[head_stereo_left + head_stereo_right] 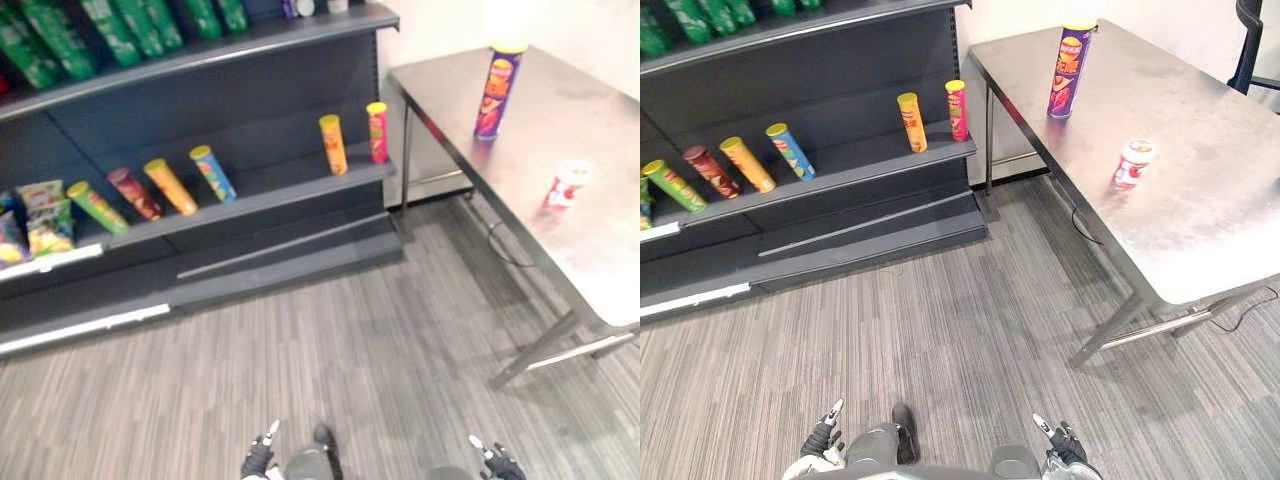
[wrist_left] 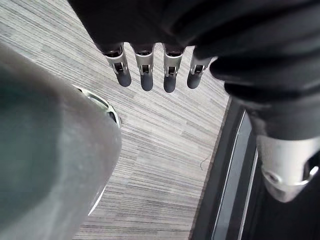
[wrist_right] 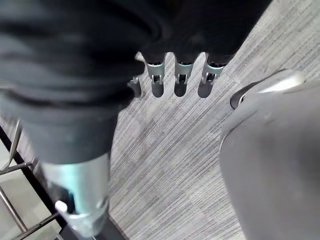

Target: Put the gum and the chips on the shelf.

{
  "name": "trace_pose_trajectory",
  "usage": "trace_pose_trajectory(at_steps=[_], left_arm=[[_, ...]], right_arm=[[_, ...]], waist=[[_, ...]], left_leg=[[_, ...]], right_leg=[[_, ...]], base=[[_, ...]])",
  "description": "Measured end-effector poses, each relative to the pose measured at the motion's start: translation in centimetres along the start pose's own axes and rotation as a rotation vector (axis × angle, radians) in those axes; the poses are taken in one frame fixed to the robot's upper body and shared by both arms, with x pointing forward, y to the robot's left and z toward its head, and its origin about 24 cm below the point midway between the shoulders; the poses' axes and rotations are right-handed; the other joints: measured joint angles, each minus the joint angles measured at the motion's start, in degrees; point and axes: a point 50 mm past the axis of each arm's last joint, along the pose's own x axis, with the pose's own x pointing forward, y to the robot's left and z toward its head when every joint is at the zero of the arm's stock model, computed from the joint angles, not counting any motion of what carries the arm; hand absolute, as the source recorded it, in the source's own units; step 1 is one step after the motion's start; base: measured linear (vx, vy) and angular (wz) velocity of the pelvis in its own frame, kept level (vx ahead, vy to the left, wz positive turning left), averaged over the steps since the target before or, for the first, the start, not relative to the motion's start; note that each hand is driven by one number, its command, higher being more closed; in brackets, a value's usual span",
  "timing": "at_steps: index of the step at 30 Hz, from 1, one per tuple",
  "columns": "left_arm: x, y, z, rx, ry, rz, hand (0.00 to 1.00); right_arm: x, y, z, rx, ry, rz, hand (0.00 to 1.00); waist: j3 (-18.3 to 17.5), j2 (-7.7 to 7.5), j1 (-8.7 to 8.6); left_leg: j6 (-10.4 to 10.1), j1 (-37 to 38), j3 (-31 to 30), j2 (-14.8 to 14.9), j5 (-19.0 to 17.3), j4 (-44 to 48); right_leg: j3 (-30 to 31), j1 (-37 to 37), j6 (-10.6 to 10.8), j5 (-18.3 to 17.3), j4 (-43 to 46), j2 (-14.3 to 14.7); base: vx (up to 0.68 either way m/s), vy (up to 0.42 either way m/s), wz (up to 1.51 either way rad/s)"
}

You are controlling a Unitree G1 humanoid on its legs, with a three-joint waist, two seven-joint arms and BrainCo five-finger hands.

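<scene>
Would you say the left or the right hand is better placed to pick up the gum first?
Probably the right hand: the gum stands on the table to the robot's right. Both it and the left hand hang open, empty.

Both head eyes overlook shelf (image 1: 270, 197) and table (image 1: 1210, 190); wrist views face floor (image 2: 165, 150)

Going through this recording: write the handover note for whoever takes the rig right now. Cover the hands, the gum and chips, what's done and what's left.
Left hand: open, empty, hanging low.
Right hand: open, empty, hanging low.
Purple chips can: upright on the steel table.
Gum tub: on the same table, nearer the robot, apart from the can.
Done: nothing; neither item is on the shelf.
Left: pick up both and set them on the shelf, probably by the cans there.
</scene>
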Motion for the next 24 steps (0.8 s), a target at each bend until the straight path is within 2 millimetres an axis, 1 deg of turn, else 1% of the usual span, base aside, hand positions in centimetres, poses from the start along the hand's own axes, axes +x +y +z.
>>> trace_pose_trajectory(at_steps=[1,2,3,4,5,6,7,8,9,10,11,12,13,15,16,17,18,19,20,21,23,24], left_arm=[[-0.1,0.7,-0.1,0.01,0.008,0.015,0.0],[-0.1,1.6,-0.1,0.024,0.014,0.038,0.0],[-0.1,1.8,0.0,0.029,0.018,0.042,0.0],[-0.1,2.1,0.1,0.045,0.02,0.046,0.0],[-0.1,2.4,0.1,0.069,0.032,0.048,0.0],[-0.1,2.4,-0.1,0.085,0.045,0.044,0.0],[-0.1,2.4,-0.2,0.095,0.053,0.042,0.0],[-0.1,2.4,-0.3,0.115,0.062,0.038,0.0],[-0.1,2.5,-0.4,0.154,0.072,0.031,0.0],[-0.1,2.6,-0.5,0.173,0.076,0.028,0.0],[-0.2,2.7,-0.5,0.199,0.081,0.024,0.0],[-0.2,2.7,-0.7,0.222,0.088,0.017,0.0],[-0.3,2.6,-1.0,0.237,0.095,0.009,0.0],[-0.4,2.3,-1.2,0.247,0.101,0.0,0.0],[-0.3,2.2,-1.1,0.256,0.098,-0.006,0.0],[-0.2,2.0,-1.1,0.269,0.1,-0.01,0.0],[-0.2,2.2,-1.0,0.268,0.102,-0.005,0.0],[-0.2,2.5,-0.5,0.274,0.09,0.002,0.0],[-0.1,2.2,-0.8,0.275,0.113,0.0,0.0],[-0.2,1.5,-1.7,0.269,0.139,-0.014,0.0],[-0.2,0.2,-2.0,0.254,0.141,-0.044,0.0],[-0.1,0.0,-1.8,0.254,0.136,-0.054,0.0]], right_arm=[[-0.2,-0.1,-0.8,0.012,0.028,-0.009,0.0],[-0.4,0.2,-1.9,0.028,0.066,-0.008,0.0],[-0.4,0.4,-2.1,0.036,0.069,-0.004,0.0],[-0.5,0.7,-2.4,0.053,0.074,-0.004,0.0],[-0.6,0.4,-2.8,0.072,0.087,-0.018,0.0],[-0.6,0.0,-2.7,0.093,0.087,-0.037,0.0],[-0.6,0.0,-2.6,0.091,0.083,-0.037,0.0],[-0.5,0.0,-2.5,0.089,0.081,-0.035,0.0],[-0.6,0.0,-2.6,0.089,0.083,-0.034,0.0],[-0.6,0.0,-2.6,0.096,0.081,-0.035,0.0],[-0.5,-0.2,-2.4,0.087,0.076,-0.038,0.0],[-0.5,-0.3,-2.2,0.082,0.073,-0.037,0.0],[-0.4,-0.1,-1.9,0.076,0.062,-0.03,0.0],[-0.2,0.3,-1.2,0.054,0.034,-0.009,0.0],[0.0,0.6,-0.8,0.045,0.023,0.001,0.0],[0.2,0.9,-0.2,0.033,0.006,0.013,0.0],[0.2,1.4,-0.1,0.011,-0.001,0.032,0.0],[0.2,1.7,-0.3,0.007,0.001,0.042,0.0],[0.5,2.1,0.4,-0.008,-0.013,0.055,0.0],[0.6,2.1,1.0,-0.027,-0.035,0.059,0.0],[0.7,2.2,1.6,-0.03,-0.054,0.064,0.0],[0.8,2.1,1.7,-0.03,-0.055,0.062,0.0]], waist=[[-2.1,-0.9,0.15],[-4.3,-2.68,-0.36],[-5.1,-3.32,-0.67],[-5.7,-4.19,-0.95],[-6.4,-4.93,-1.39],[-6.7,-5.07,-0.88],[-6.8,-4.86,-0.54],[-6.8,-4.38,-0.12],[-6.4,-3.3,-0.24],[-6.4,-3.05,-0.32],[-6.2,-2.65,-0.52],[-6.2,-2.29,-0.84],[-6.2,-1.91,-1.41],[-6.1,-1.45,-1.74],[-5.9,-1.2,-1.71],[-5.5,-0.7,-1.73],[-5.1,-1.68,-1.68],[-5.0,-3.08,-1.45],[-4.4,-0.84,-1.61],[-4.2,0.26,-2.04],[-3.1,1.56,-2.22],[-2.9,1.55,-2.25]], left_leg=[[1.3,-0.3,0.6,-1.6,0.8,2.6],[2.4,-1.7,1.3,-2.8,-2.8,5.5],[2.8,-2.2,1.3,-3.3,-4.2,6.5],[3.5,-1.8,1.5,-4.5,-5.3,6.8],[3.9,-0.6,1.7,-6.1,-6.3,6.3],[5.5,2.5,3.3,-7.6,-7.1,5.1],[6.1,3.9,4.2,-7.8,-7.3,4.4],[7.1,5.9,5.2,-8.2,-7.5,3.7],[8.0,8.5,6.3,-8.2,-7.7,3.5],[8.1,9.8,6.5,-8.1,-7.8,3.4],[8.2,12.7,7.1,-7.9,-7.8,2.5],[8.2,15.6,7.4,-7.9,-7.8,0.8],[8.2,17.3,7.5,-7.9,-7.8,-0.8],[8.0,19.4,8.2,-7.5,-7.8,-3.1],[7.8,20.0,8.9,-6.8,-7.7,-3.7],[6.6,20.5,9.0,-5.6,-7.8,-3.7],[4.9,21.9,9.4,-5.9,-7.8,-4.8],[3.5,22.8,9.8,-7.2,-8.1,-5.5],[1.5,24.3,10.3,-5.1,-9.1,-7.1],[1.0,24.4,10.9,-3.9,-8.8,-7.9],[0.5,25.1,12.1,-3.0,-8.5,-8.6],[0.4,25.1,12.1,-2.8,-8.6,-8.6]], right_leg=[[1.6,1.8,-0.1,-0.2,-3.2,-1.2],[4.2,2.6,-1.4,1.3,-4.6,-1.8],[4.6,2.4,-1.6,2.3,-4.5,-2.0],[5.0,2.3,-1.2,4.5,-4.2,-2.9],[6.1,2.1,-0.5,6.4,-2.7,-4.0],[8.4,0.0,-0.6,8.4,3.5,-4.8],[9.5,-1.6,-0.4,9.5,7.2,-4.8],[11.0,-4.1,0.4,11.6,13.4,-4.5],[11.8,-6.7,2.0,13.6,21.4,-3.4],[11.7,-7.7,2.2,13.6,24.7,-2.3],[9.9,-9.5,1.8,13.4,29.6,-0.8],[4.9,-11.3,-0.2,12.1,32.4,-0.4],[0.7,-12.9,-2.2,10.7,32.9,-0.5],[-4.9,-16.4,-2.8,7.3,30.6,-0.7],[-7.1,-18.0,-3.1,6.0,27.8,-0.7],[-10.4,-19.1,-3.0,6.1,21.7,-0.5],[-14.1,-18.5,-2.6,10.5,10.3,-0.8],[-15.5,-18.1,-3.8,16.0,4.6,-1.5],[-17.7,-17.4,-6.7,15.5,4.4,0.8],[-19.9,-17.7,-6.8,15.6,3.3,2.1],[-23.0,-17.8,-7.1,15.3,2.5,3.1],[-23.9,-17.8,-8.3,14.5,2.4,3.4]], base=[[0.57,0.472,-0.47],[0.51,0.336,-0.27],[0.49,0.279,-0.04],[0.45,0.302,0.13],[0.52,0.352,-0.06],[0.43,0.289,-0.19],[0.41,0.24,-0.43],[0.36,0.2,-0.41],[0.33,0.165,-0.36],[0.3,0.11,-0.34],[0.27,0.062,-0.25],[0.3,0.045,-0.21],[0.29,0.004,-0.11],[0.25,-0.053,-0.12],[0.22,-0.154,-0.2],[0.26,-0.212,-0.26],[0.22,-0.192,-0.3],[0.25,-0.182,-0.55],[0.22,-0.186,-0.6],[0.22,-0.19,-0.58],[0.13,-0.179,-0.43],[0.08,-0.174,-0.35]])
